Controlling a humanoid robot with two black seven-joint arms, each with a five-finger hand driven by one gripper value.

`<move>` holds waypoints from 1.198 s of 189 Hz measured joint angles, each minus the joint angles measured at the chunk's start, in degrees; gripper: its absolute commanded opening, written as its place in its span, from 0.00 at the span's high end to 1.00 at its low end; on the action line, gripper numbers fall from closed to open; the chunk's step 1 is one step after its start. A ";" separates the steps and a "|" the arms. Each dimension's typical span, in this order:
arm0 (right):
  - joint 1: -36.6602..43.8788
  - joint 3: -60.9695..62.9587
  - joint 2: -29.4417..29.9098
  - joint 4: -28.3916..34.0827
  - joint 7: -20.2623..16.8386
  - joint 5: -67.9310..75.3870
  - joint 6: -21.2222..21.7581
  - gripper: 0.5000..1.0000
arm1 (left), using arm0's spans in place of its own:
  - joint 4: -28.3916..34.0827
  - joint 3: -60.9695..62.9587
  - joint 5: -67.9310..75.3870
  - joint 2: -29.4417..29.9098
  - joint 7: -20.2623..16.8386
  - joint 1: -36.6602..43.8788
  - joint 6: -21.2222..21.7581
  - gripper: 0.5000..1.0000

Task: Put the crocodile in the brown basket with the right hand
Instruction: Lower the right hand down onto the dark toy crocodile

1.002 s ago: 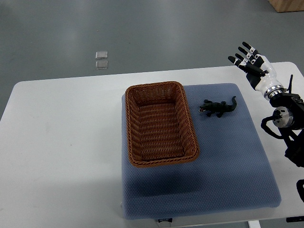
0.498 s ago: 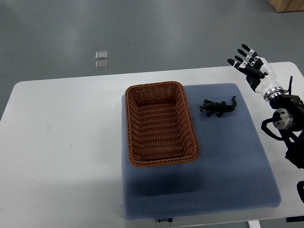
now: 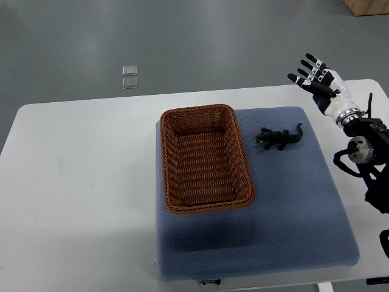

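A padded blue mat (image 3: 292,207) covers the right half of the worktop (image 3: 79,182). It likely serves as a soft, non-slip bed that keeps the task's things within the right arm's reach. The brown basket (image 3: 165,164) lies on the mat's left part with its open mouth facing up and nothing inside, so a drop from above should be easy. The right hand (image 3: 320,85) is raised over the worktop's far right corner with its fingers (image 3: 310,59) spread and holding nothing. It is well apart from the toy, which reads as a pose ready for a reach, and the grasp is not yet begun. The crocodile (image 3: 278,137) lies flat on the mat just beside the basket's right wall, not touching it. Its head points towards the basket and its tail towards the hand, so the carry should be short. The left arm does not show.

The floor (image 3: 213,42) beyond is plain grey. The worktop is white with rounded corners. A tan box edge (image 3: 368,6) sits at the top right corner, and two small clear squares (image 3: 129,77) lie on the floor.
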 measured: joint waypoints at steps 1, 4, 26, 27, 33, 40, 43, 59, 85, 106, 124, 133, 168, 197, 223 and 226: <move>0.00 -0.07 -0.01 0.01 0.00 -0.02 0.00 0.14 | 0.00 0.00 0.00 0.00 0.00 0.00 0.00 0.00; 0.00 -0.31 -0.08 0.07 0.00 -0.10 0.00 0.14 | 0.00 0.00 0.00 0.00 0.00 0.00 0.00 0.00; 0.17 -3.76 -1.83 0.91 0.13 -0.29 0.01 0.14 | 0.00 0.04 0.00 0.00 0.00 0.00 0.00 0.00; 0.21 -4.19 -2.04 1.00 0.14 -0.29 0.01 0.14 | 0.00 0.04 0.00 0.00 0.00 0.00 0.00 0.00; 0.31 -5.57 -2.70 1.27 0.20 -0.30 0.01 0.14 | 0.00 0.04 0.00 0.00 0.00 0.00 0.00 0.00; 0.46 -7.39 -3.51 1.64 0.34 -0.32 0.01 0.14 | 0.00 0.04 0.00 0.00 0.00 0.00 0.00 0.00; 0.59 -8.25 -3.90 1.83 0.42 -0.33 0.01 0.14 | 0.00 0.04 0.00 0.00 0.00 0.00 0.00 0.00; 2.18 -14.46 -6.39 2.95 0.86 -0.61 0.01 0.14 | 0.00 0.02 0.00 0.00 0.00 -0.01 0.00 0.00; 5.48 -25.76 -11.11 4.28 1.88 -3.57 0.02 0.14 | 0.00 0.01 0.00 0.00 0.00 0.00 0.00 0.00; 8.11 -33.87 -14.37 5.59 3.51 -8.22 0.02 0.14 | 0.00 0.01 0.00 0.00 0.00 0.00 0.00 0.00; 9.70 -38.39 -15.47 6.78 4.34 -13.66 0.02 0.14 | 0.00 0.01 0.00 0.00 0.00 0.00 0.00 0.00; 10.31 -40.14 -15.70 7.26 4.73 -17.26 0.02 0.14 | 0.00 0.01 0.00 0.00 0.00 0.00 0.00 0.00; 11.21 -43.79 -16.10 7.61 6.34 -31.30 -0.19 0.14 | -0.01 0.01 0.00 0.00 0.00 0.00 0.00 0.00; 12.28 -46.88 -16.14 7.64 6.86 -37.34 -0.68 0.15 | 0.00 0.01 0.00 0.00 0.00 0.00 0.00 0.00; 13.64 -50.13 -16.28 7.65 7.31 -38.56 -0.84 0.15 | -0.01 0.01 0.00 0.00 0.00 0.00 -0.01 0.00; 13.76 -50.43 -16.28 7.65 7.33 -38.64 -0.86 0.15 | -0.01 0.01 0.00 0.00 0.00 0.00 -0.01 0.00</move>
